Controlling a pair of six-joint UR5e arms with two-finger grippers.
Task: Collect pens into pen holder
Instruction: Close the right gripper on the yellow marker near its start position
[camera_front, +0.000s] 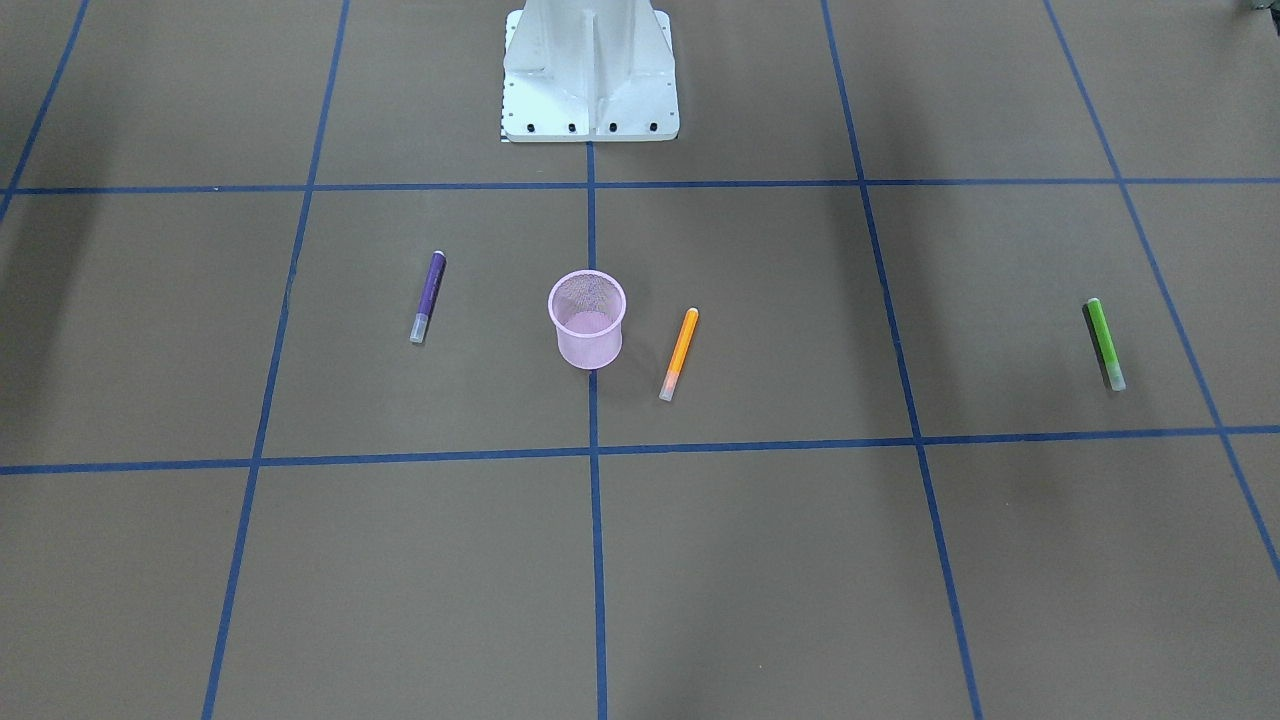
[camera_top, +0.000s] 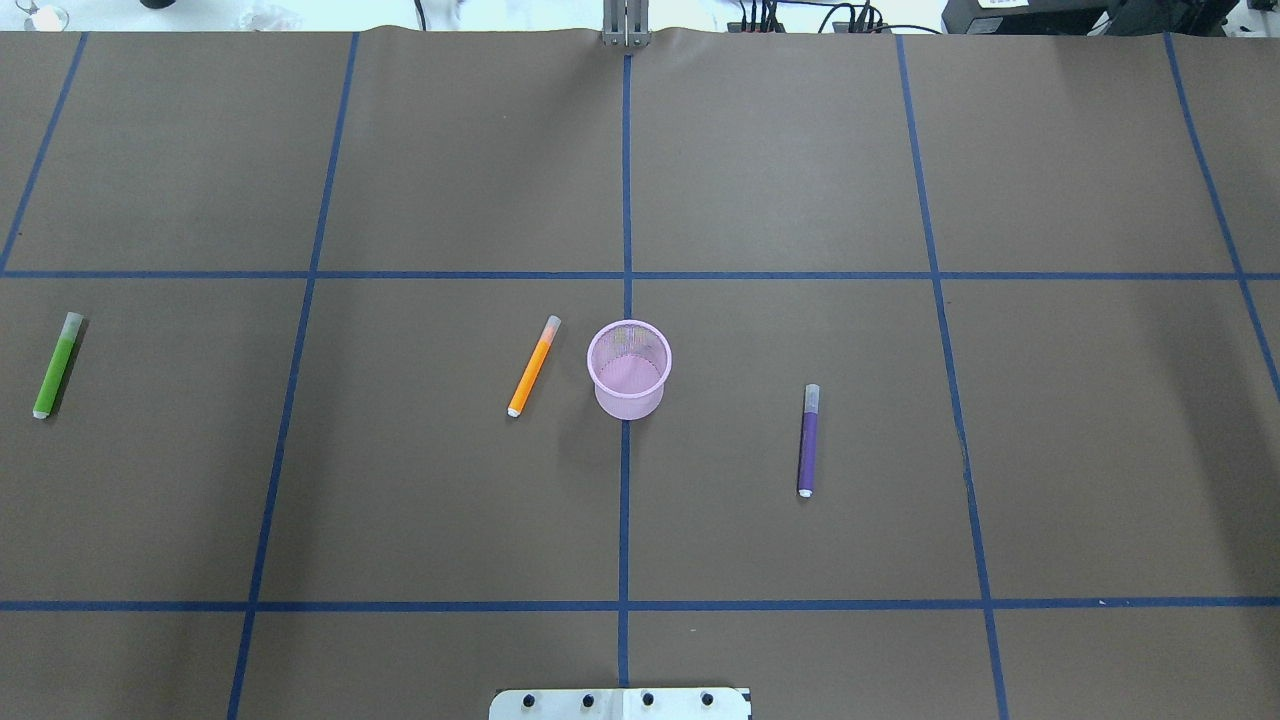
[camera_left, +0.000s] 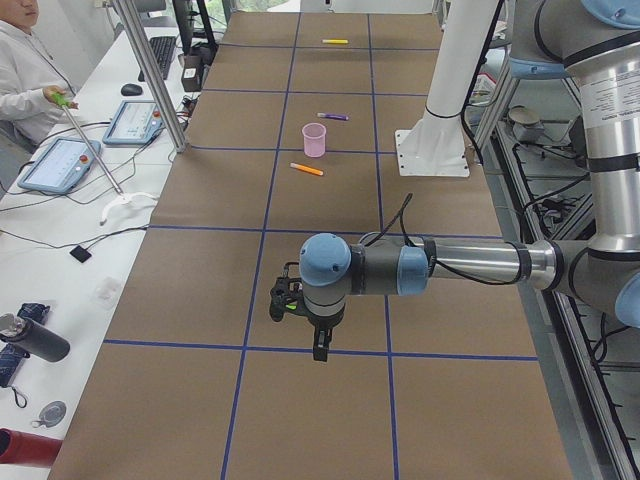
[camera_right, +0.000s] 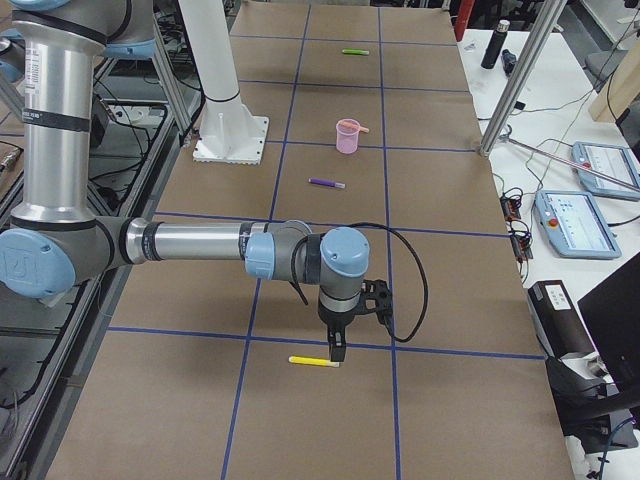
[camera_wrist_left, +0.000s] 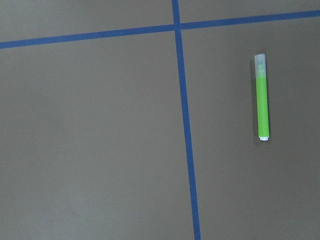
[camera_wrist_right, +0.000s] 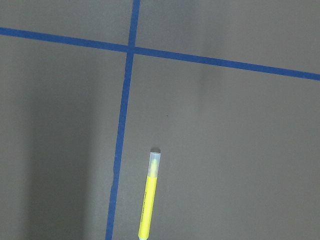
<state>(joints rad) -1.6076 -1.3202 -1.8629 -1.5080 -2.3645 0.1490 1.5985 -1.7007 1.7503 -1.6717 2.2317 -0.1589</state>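
Pens lie flat on the table (camera_top: 450, 500), all outside the cup: green pen (camera_top: 55, 365) far left, orange pen (camera_top: 533, 366) just left of the upright pink cup (camera_top: 628, 403), purple pen (camera_top: 808, 440) right, yellow pen (camera_right: 314, 361) farthest right. The left gripper (camera_left: 318, 348) hangs near the green pen and the right gripper (camera_right: 338, 350) near the yellow pen. I cannot tell whether either is open or closed.
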